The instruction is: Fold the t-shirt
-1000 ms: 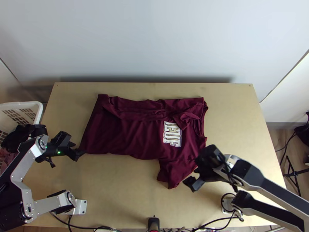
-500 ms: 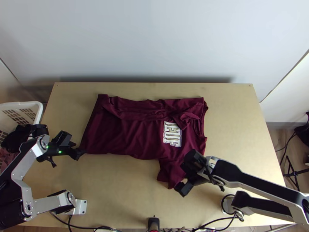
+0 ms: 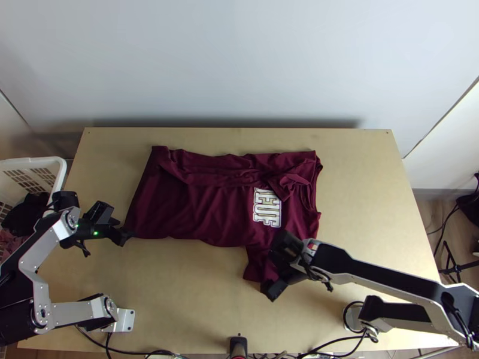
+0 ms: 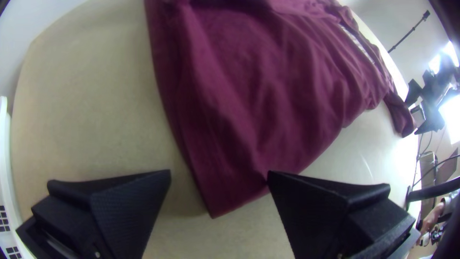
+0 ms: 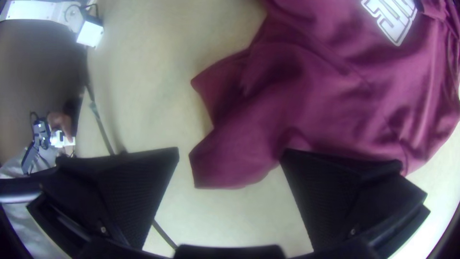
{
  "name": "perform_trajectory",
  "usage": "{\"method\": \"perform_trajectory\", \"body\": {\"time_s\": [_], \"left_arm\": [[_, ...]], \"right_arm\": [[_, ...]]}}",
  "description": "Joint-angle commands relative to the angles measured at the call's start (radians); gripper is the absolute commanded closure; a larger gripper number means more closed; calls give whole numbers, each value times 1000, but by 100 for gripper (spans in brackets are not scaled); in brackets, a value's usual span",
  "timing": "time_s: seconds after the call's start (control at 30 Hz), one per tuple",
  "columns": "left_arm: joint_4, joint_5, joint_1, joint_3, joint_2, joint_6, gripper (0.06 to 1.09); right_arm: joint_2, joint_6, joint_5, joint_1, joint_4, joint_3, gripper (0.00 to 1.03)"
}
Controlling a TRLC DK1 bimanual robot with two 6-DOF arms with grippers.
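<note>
So our right pincer point(image 5: 230, 152) is spread wide with nothing clamped in it, right over the near sleeve point(image 3: 256, 263) of the t-shirt point(image 3: 197, 212). In the right wrist view the sleeve's end pokes into the gap between the 2 tips. Can't tell if they touch cloth.

Going outward, the sleeve juts from the body toward the near side of the desk point(image 3: 179, 305). The body's long axis runs left to right across the desk, neck end right, hem end left. A strip of the far side point(image 3: 221, 167) is folded over lengthwise, a bit bunched.

Over at the hem, our left pincer point(image 4: 219, 173) is wide and empty too, just beside the near hem corner point(image 4: 220, 199). So we've got 1 pincer per end: right is nearer the sleeve, left nearer the hem.

We'd say 1 side is done and the near side is next: grab both spots, then carry away from us, square across that long axis. If 1 end lags, we'd expect the fold to skew.
</note>
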Motion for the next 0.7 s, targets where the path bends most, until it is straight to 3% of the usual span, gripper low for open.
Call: {"method": "perform_trajectory", "body": {"time_s": [0.0,0.07,0.13,0.17,0.27,0.67], "left_arm": [[13,-3,-25,-3,16,-19,11],[24,-5,-40,-6,19,-40,11],[33,-23,-58,-11,23,-46,22],[41,-33,-67,-10,31,-46,35],[39,-37,-83,6,49,-42,106],[-82,-31,-83,41,-86,-59,105]], "right_arm": [[74,6,2,5,25,35,7],[86,6,10,3,25,50,15],[89,6,22,5,21,63,19],[89,6,30,8,17,69,34],[89,-15,116,19,19,93,99],[81,-28,125,17,-4,132,99]]}}
